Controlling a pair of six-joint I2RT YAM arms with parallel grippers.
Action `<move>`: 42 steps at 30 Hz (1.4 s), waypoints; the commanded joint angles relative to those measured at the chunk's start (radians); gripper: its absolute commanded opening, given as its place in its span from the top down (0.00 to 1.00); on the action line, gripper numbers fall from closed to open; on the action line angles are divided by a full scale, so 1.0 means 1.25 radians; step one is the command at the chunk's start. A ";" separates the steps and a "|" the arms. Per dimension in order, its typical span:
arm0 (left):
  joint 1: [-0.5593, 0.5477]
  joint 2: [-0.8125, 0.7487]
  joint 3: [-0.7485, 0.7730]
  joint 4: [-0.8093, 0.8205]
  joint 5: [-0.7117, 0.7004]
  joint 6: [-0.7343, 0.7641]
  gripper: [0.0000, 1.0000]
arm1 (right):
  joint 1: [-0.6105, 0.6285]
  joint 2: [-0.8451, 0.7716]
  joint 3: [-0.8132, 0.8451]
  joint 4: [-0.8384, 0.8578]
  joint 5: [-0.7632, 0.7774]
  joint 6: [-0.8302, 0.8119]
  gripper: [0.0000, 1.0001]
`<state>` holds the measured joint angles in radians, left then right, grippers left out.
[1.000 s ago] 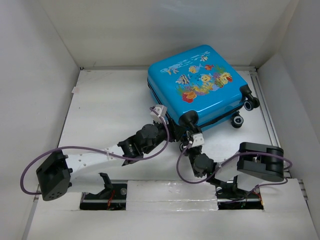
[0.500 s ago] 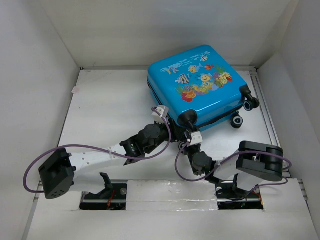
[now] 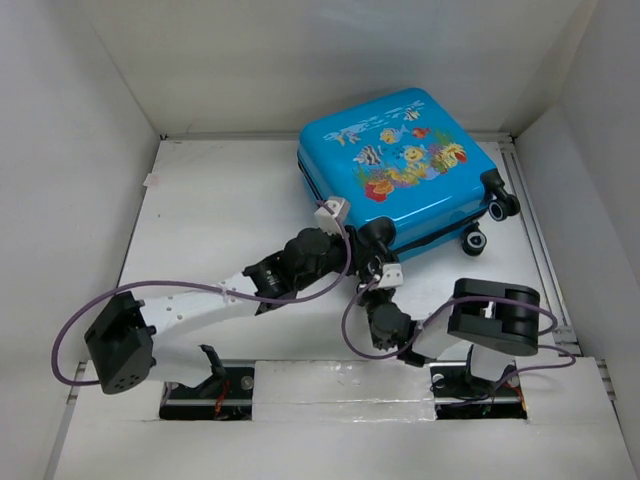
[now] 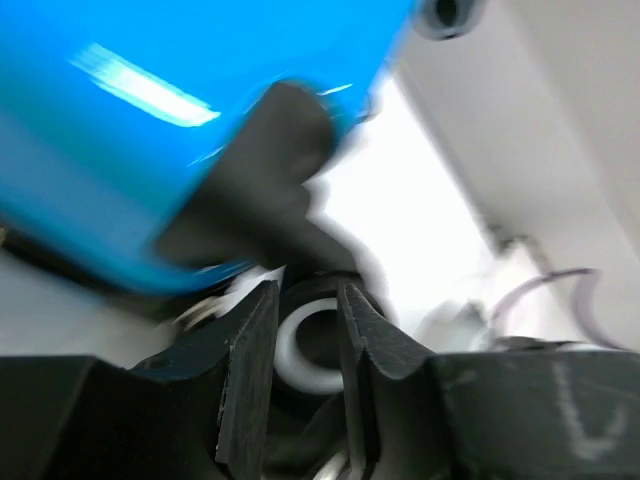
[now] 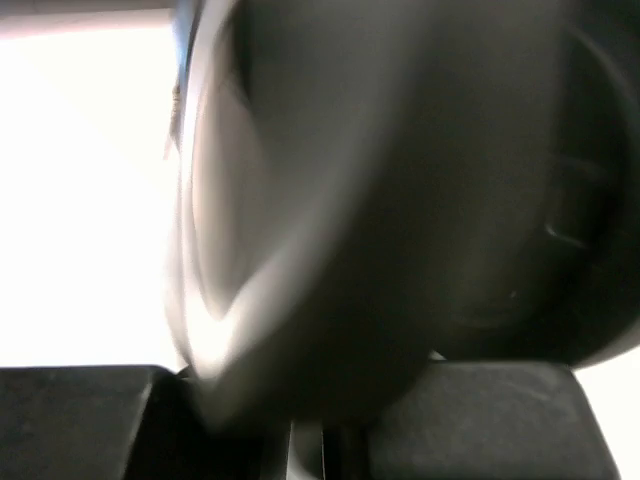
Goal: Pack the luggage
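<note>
The luggage, a bright-blue suitcase with a fish print on top, lies shut and flat at the back right of the white table. Its black near-corner caster faces both arms. My left gripper reaches that corner from the left. In the left wrist view its fingers stand a narrow gap apart, and a white-ringed wheel shows behind the gap, under the blue shell. My right gripper points level at the same corner. A blurred dark wheel fills the right wrist view above its jaws.
White walls close the table on the left, back and right. Two more casters stick out of the luggage toward the right wall. The right arm's folded elbow sits near the front right. Purple cables loop off both arms.
Both arms have stayed at the near corner of the luggage, which has shifted slightly back and right. The right arm's elbow swung left.
</note>
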<state>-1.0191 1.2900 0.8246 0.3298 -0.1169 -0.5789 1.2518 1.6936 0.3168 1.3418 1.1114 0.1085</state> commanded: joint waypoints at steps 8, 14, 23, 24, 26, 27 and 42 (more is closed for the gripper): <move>0.089 0.076 0.156 0.070 0.355 -0.071 0.69 | 0.128 0.006 0.117 0.376 -0.186 -0.156 1.00; 0.073 0.037 0.192 0.015 0.329 -0.038 0.52 | 0.079 0.040 0.172 0.376 -0.246 -0.175 1.00; 0.106 -0.197 -0.030 0.049 0.060 -0.038 0.44 | 0.129 -0.146 -0.104 0.376 -0.060 0.016 0.71; 0.116 -0.197 -0.048 0.038 0.060 -0.038 0.44 | 0.129 -0.146 -0.104 0.376 -0.032 -0.014 0.67; 0.123 -0.197 -0.056 0.021 0.043 -0.038 0.44 | 0.129 -0.155 -0.121 0.376 0.003 -0.014 0.59; 0.123 -0.197 -0.068 0.009 0.032 -0.030 0.43 | 0.129 -0.155 -0.121 0.376 0.014 -0.014 0.57; 0.123 -0.076 -0.077 0.119 0.060 -0.030 0.46 | -0.086 -0.128 -0.051 0.378 -0.225 -0.040 0.48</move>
<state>-0.8669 1.1946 0.6811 0.3935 -0.0570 -0.6296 1.1568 1.5425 0.2169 1.3094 0.9218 0.0750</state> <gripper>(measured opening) 0.545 0.515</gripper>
